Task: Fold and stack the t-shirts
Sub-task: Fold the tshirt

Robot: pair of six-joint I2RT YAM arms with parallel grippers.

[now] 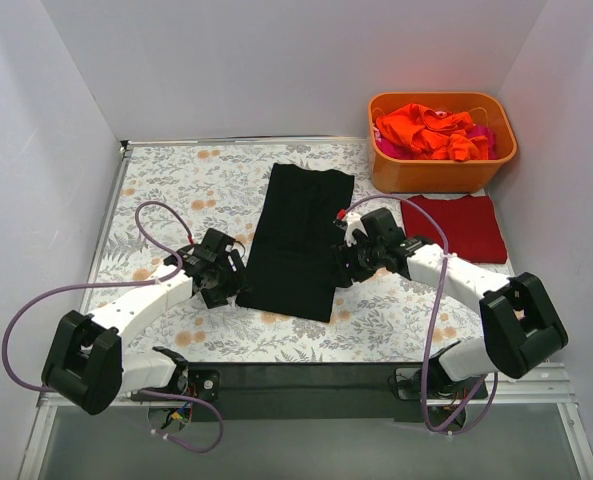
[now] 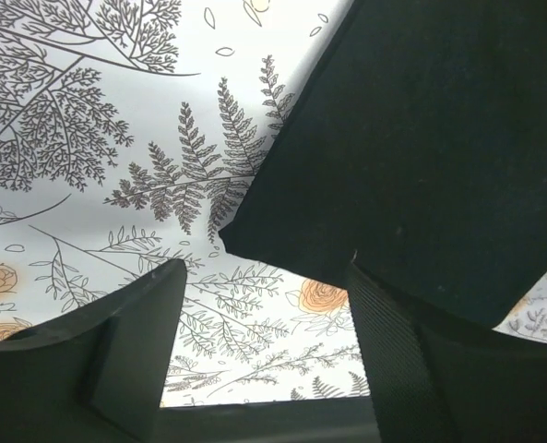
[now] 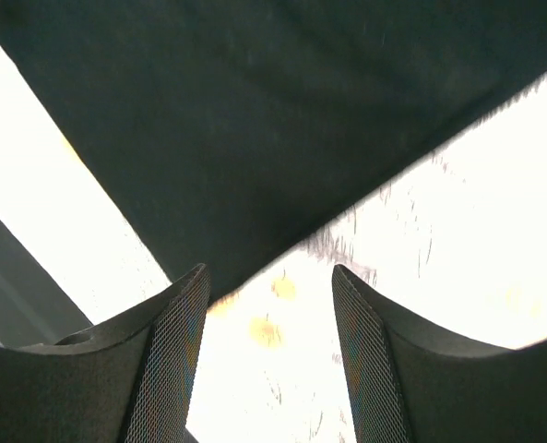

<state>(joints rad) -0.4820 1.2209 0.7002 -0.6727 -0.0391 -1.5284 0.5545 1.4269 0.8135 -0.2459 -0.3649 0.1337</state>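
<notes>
Two things sit far right: a rigid orange plastic tub [image 1: 441, 172] heaped with crumpled orange and pink t-shirts [image 1: 431, 130], and a folded dark red t-shirt [image 1: 458, 228] just beside it. My left gripper [image 1: 231, 277] and right gripper [image 1: 342, 266] hang low, fingers spread, flanking the black t-shirt [image 1: 298, 240], a long folded strip mid-table on the leaf-print tablecloth [image 1: 196, 185].

No readable text or labels anywhere.
</notes>
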